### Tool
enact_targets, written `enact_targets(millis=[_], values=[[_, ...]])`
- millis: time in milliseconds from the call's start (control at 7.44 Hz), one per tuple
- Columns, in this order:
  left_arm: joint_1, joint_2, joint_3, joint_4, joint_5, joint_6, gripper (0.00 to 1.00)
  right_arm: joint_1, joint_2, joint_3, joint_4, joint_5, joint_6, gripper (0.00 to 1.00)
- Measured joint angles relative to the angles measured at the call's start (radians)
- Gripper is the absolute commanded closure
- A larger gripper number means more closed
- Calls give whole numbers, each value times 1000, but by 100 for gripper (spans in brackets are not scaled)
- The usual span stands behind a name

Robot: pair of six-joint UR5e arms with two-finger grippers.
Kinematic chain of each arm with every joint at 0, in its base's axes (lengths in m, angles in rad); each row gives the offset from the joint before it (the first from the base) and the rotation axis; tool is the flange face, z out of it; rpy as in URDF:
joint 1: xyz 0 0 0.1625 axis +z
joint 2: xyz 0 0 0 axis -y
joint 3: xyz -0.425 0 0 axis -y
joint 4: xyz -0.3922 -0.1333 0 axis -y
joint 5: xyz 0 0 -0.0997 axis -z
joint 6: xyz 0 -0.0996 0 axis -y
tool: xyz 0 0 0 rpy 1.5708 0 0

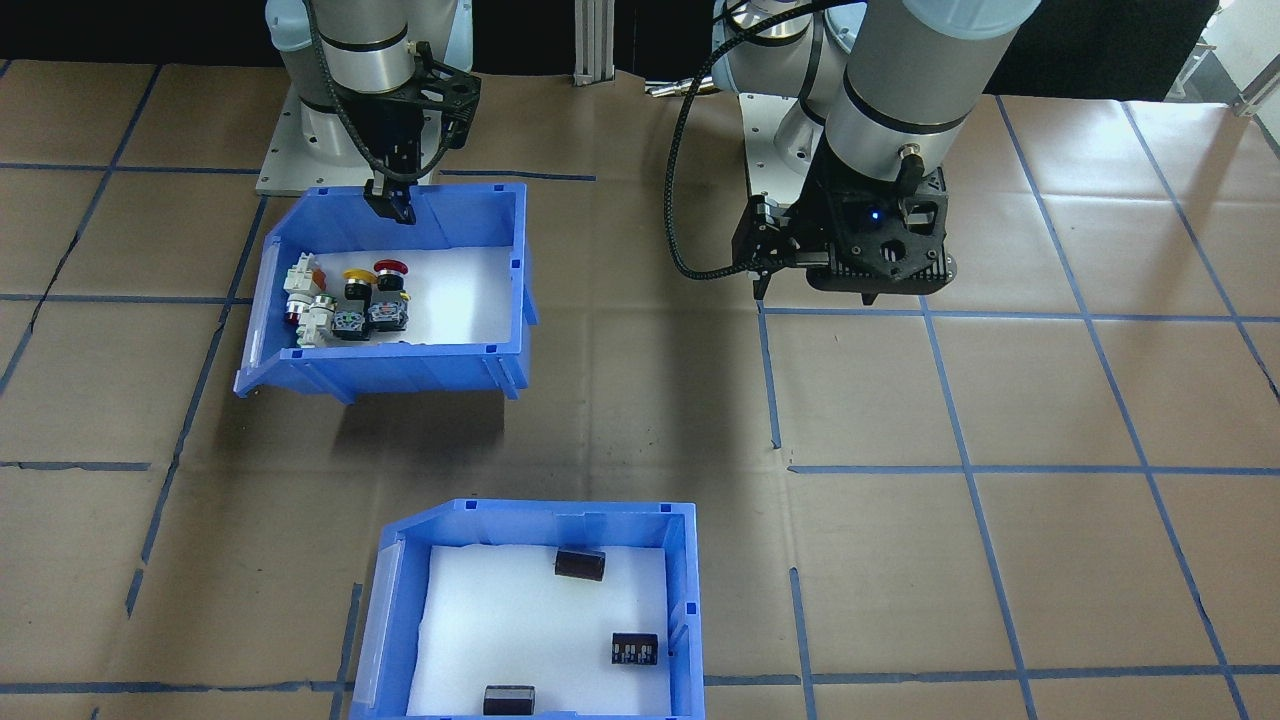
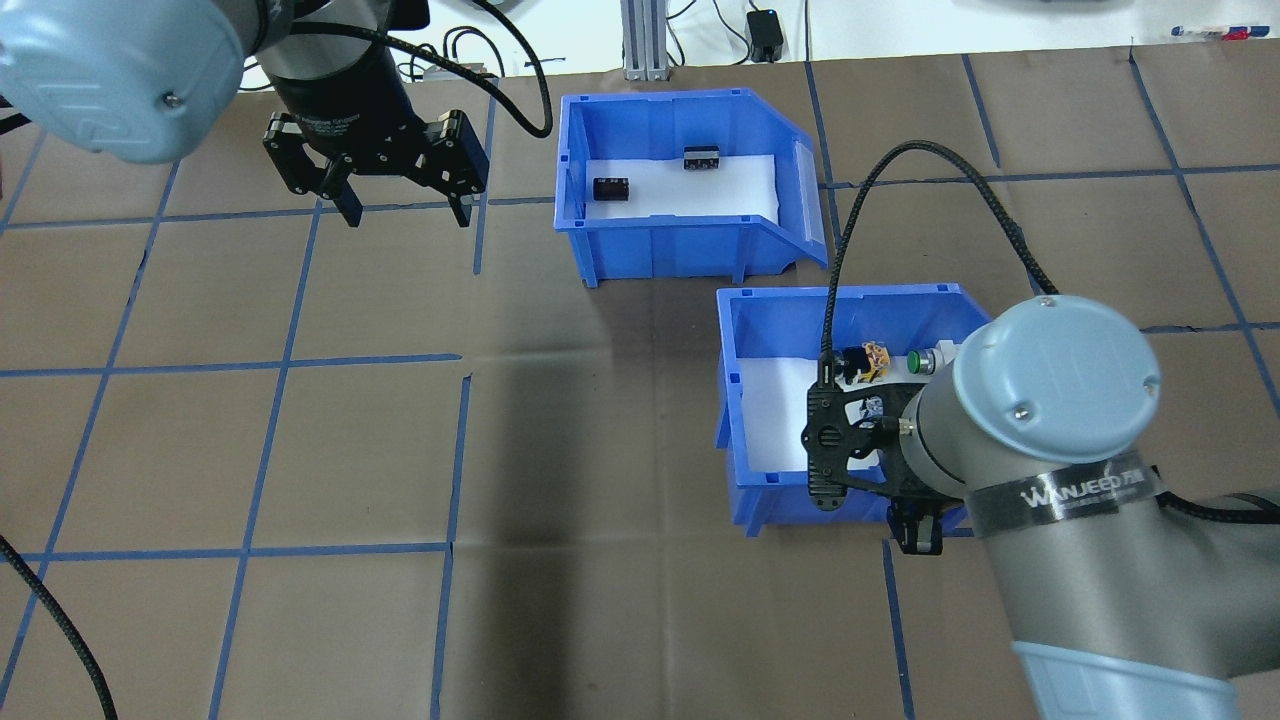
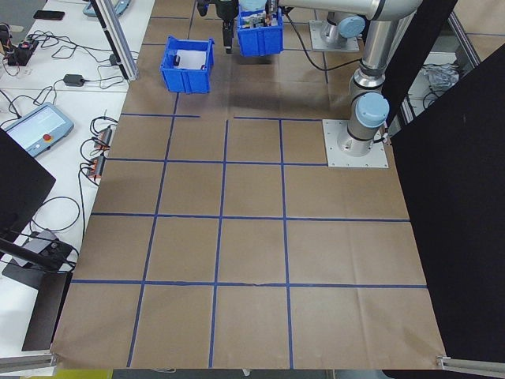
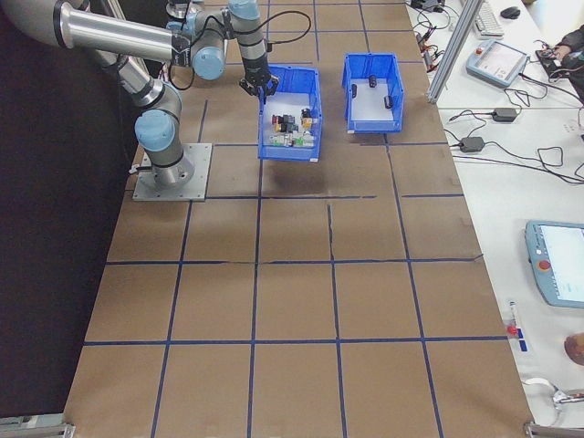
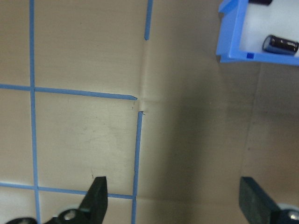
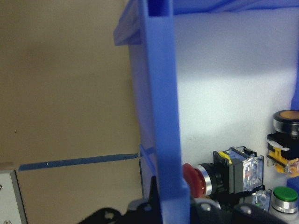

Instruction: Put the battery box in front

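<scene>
Left gripper (image 2: 402, 205): shown hovering over bare table (image 2: 300, 450), to the left of the battery box and apart from it. The fingers (image 5: 97, 192) are spread wide; nothing is held or touched.

Battery box (image 2: 668, 245): set on the far side of the table from the robot, its sloped cut-away end turned to the robot's right. A white foam liner (image 1: 520, 630) is seen inside, with a few small dark batteries (image 1: 580, 564) lying loose on it and well apart.

Handling: the box is judged stiff moulded plastic, light with so little in it, and smooth enough to slip in a pinch. The batteries are likely to slide if the box is tipped, so a level carry is advised.

Where to hold: a straight upper wall is judged best, one finger inside and one outside the rim. The wall nearest the left gripper (image 2: 572, 160) is the closest candidate. The sloped end is less suited, being low and angled.

Switch box (image 2: 770, 495): a like blue bin, nearer the robot and just to the right. It appears raised off the table, to judge by the shadow beneath it in the front view.

Right gripper (image 1: 390, 205): clamped over the near wall of the switch box, one finger each side of the rim, as the right wrist view shows.
</scene>
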Motion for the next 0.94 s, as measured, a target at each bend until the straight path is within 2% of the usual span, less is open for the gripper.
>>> enact_targets(millis=[269, 538, 941], values=[[6, 102, -89, -1, -6, 43, 0, 112, 67, 0, -83, -24, 112, 96], [13, 178, -185, 20, -18, 53, 0, 244, 174, -2, -215, -71, 243, 96], [13, 214, -228, 56, -16, 53, 0, 395, 316, -8, -387, -153, 366, 96]])
